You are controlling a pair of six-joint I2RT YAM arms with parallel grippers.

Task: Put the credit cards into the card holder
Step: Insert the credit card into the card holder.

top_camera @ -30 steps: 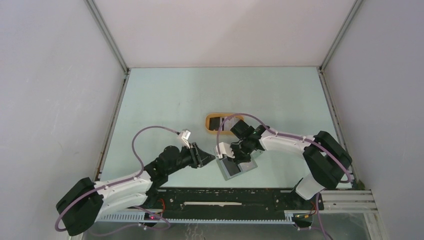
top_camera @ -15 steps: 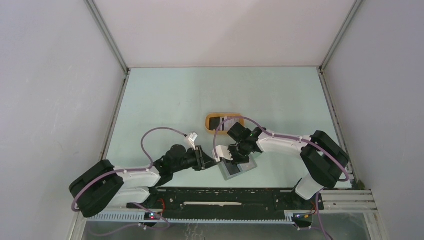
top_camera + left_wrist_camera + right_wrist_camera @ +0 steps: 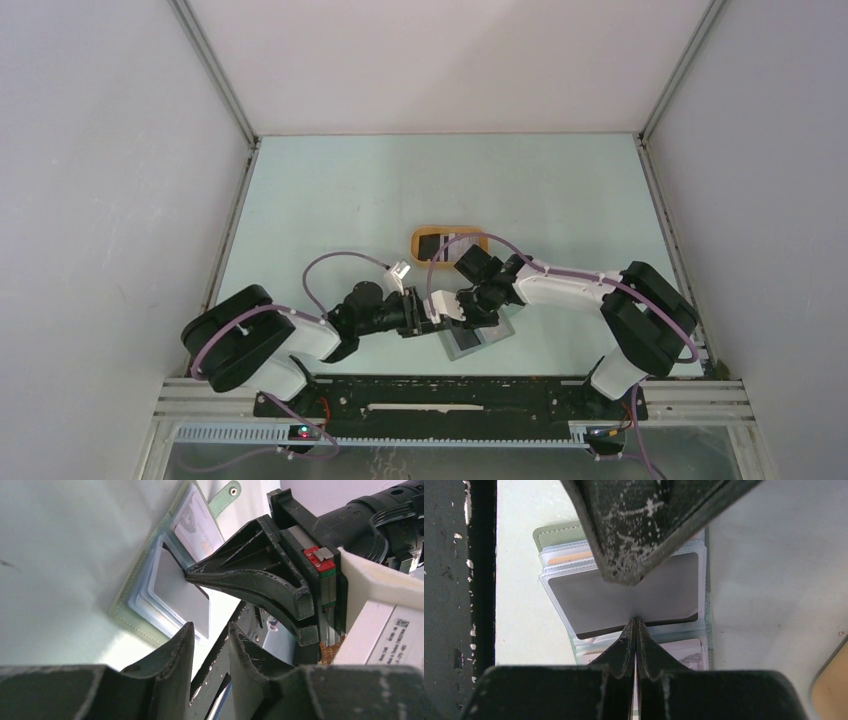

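One label unreadable; right tool closed at card holder, left tool narrowly apart.

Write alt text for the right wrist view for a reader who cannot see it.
The right end effector, fingers shut, touches its tips to the near edge of a grey card in a clear sleeve of the open grey-green card holder. The tip of the left end effector covers the card's far edge; an orange tray peeks in lower right.
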